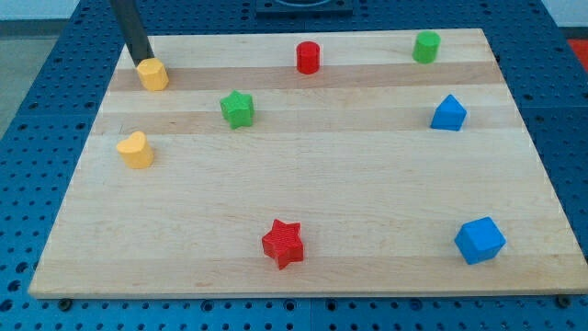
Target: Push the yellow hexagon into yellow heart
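Observation:
The yellow hexagon [153, 74] sits near the top left corner of the wooden board [303, 230]. My tip [141, 62] rests right against the hexagon's upper left side, seemingly touching it. The yellow heart [136, 150] lies below the hexagon, near the board's left edge, a block's width or so of bare wood between them. The dark rod rises from the tip out of the view's top.
A green star [238, 108] lies right of the two yellow blocks. A red cylinder [308, 57] and a green cylinder [425, 46] stand along the top. Two blue blocks [448, 113] [480, 240] are at the right. A red star [283, 243] is near the bottom.

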Robot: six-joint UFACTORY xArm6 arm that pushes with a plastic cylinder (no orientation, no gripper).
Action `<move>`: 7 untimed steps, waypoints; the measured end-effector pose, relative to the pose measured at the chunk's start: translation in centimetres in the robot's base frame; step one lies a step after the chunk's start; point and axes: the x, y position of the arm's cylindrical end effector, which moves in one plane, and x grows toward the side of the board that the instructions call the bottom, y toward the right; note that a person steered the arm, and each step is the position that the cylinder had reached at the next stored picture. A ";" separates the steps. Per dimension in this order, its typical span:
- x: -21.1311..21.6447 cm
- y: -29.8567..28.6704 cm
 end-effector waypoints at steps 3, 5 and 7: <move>5.8 0.0; -6.8 1.1; -1.3 3.2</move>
